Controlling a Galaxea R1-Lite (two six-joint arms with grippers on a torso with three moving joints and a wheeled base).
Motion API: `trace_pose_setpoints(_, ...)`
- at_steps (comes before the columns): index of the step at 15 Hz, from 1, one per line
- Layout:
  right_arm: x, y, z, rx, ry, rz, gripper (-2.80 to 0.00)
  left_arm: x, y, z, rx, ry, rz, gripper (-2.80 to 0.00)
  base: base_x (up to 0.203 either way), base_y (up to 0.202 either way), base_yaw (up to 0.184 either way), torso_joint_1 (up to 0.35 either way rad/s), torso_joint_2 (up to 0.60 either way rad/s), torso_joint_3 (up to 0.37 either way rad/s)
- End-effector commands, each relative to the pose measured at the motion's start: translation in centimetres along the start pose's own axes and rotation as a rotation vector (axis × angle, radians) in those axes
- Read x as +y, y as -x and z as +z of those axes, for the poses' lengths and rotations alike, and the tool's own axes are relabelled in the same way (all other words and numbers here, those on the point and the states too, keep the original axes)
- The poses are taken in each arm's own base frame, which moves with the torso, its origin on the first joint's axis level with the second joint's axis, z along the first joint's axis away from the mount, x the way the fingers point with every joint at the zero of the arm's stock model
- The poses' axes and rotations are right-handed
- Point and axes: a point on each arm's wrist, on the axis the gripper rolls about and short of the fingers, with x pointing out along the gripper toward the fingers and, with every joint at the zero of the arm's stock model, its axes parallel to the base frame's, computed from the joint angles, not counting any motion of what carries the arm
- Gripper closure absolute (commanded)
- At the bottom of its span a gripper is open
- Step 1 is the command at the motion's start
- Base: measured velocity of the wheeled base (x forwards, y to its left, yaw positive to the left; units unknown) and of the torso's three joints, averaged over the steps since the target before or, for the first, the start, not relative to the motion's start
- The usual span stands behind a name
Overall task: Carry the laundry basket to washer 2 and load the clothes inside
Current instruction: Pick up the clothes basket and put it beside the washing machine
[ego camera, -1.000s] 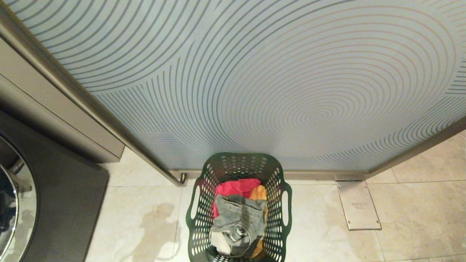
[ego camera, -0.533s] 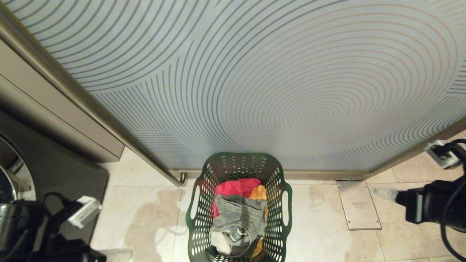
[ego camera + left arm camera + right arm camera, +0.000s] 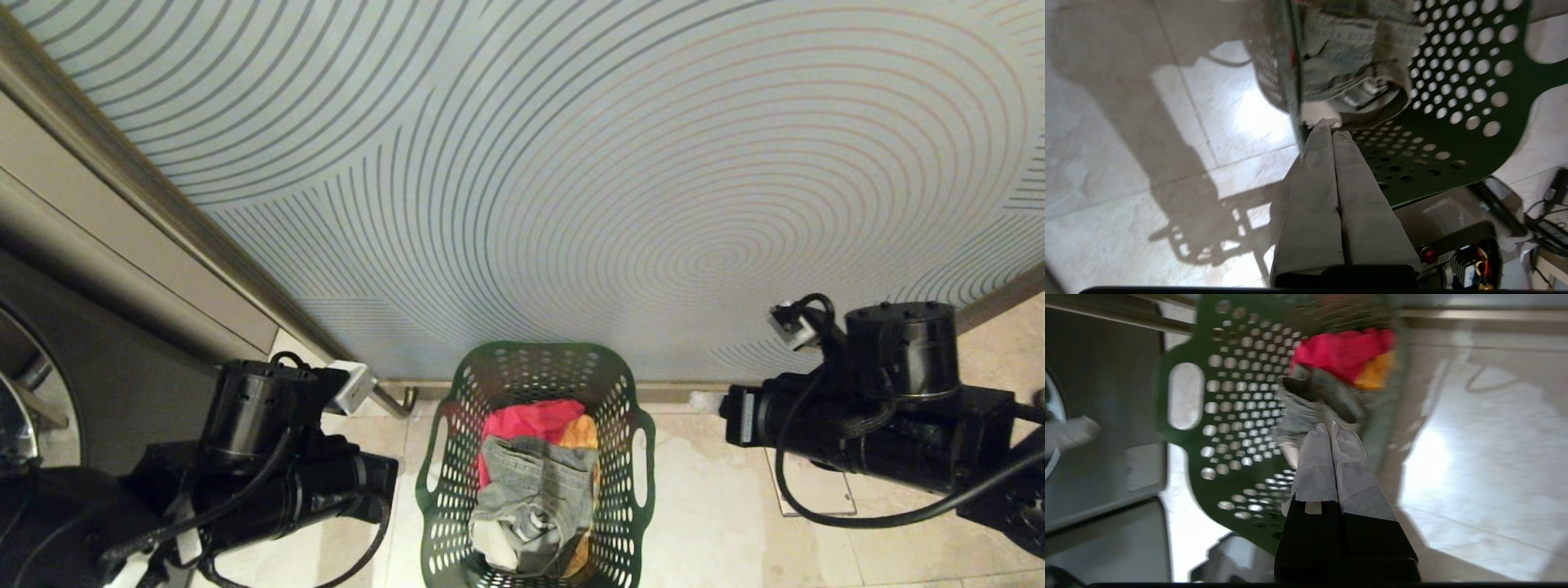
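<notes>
Now both tools are pressed closed and empty: left tool (image 3: pixel 1331 132) beside the laundry basket (image 3: pixel 535 371) rim, right tool (image 3: pixel 1331 428) opposite; bare floor (image 3: pixel 710 523) flanks it.

laundry basket (image 3: pixel 535 384): dark green, round holes | clothes (image 3: pixel 535 490): red, orange-yellow, faded grey-blue denim, white | glass panel (image 3: pixel 571 180): pale blue-grey, curved concentric lines | floor (image 3: pixel 710 523): beige tiles

A pale beige tiled floor (image 3: pixel 718 523) filled the lower frame. On it at bottom centre stood a dark green perforated plastic laundry basket (image 3: pixel 629 498); a flat grey metal floor plate (image 3: pixel 820 500) lay lower right.
</notes>
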Motion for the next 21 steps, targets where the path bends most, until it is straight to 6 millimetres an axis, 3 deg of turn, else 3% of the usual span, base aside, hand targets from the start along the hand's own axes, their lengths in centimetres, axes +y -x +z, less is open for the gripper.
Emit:
trace_pose_setpoints(1,3.4,-2.5,0.1,0.029,-0.032,0.038,0.00,0.2,1.0,-0.6,-0.009,0.010,0.033,0.00,0.000,0.000,0.000,0.000,0.00,0.000)
trace_pose_setpoints(2,4.8,-3.4,0.3,0.054,-0.052,0.049,-2.80,0.2,1.2,-0.8,-0.013,0.023,0.049,-2.80,0.000,0.000,0.000,0.000,0.00,0.000)
trace_pose_setpoints(4,6.2,-5.4,-0.5,0.131,-0.082,0.023,-2.80,0.3,0.9,-0.7,-0.010,0.023,0.079,-2.80,0.000,0.000,0.000,0.000,0.00,0.000)
trace_pose_setpoints(8,5.6,-7.3,-1.6,0.252,-0.175,-0.083,-2.80,0.2,-1.5,0.0,-0.003,0.018,0.173,-2.80,0.000,0.000,0.000,0.000,0.00,0.000)
trace_pose_setpoints(11,4.9,-7.2,-2.5,0.304,-0.250,-0.129,-2.80,-0.6,-2.3,-0.1,0.009,-0.005,0.179,-2.80,0.000,0.000,0.000,0.000,0.00,0.000)
trace_pose_setpoints(17,4.4,-5.9,-2.0,0.391,-0.278,-0.204,-2.80,-1.2,-3.2,0.0,0.024,-0.020,0.161,-2.80,0.000,0.000,0.000,0.000,0.00,0.000)
trace_pose_setpoints(21,3.4,-6.5,-3.5,0.476,-0.288,-0.248,-2.80,-1.7,-4.6,-0.3,0.046,-0.025,0.160,-2.80,0.000,0.000,0.000,0.000,0.00,0.000)
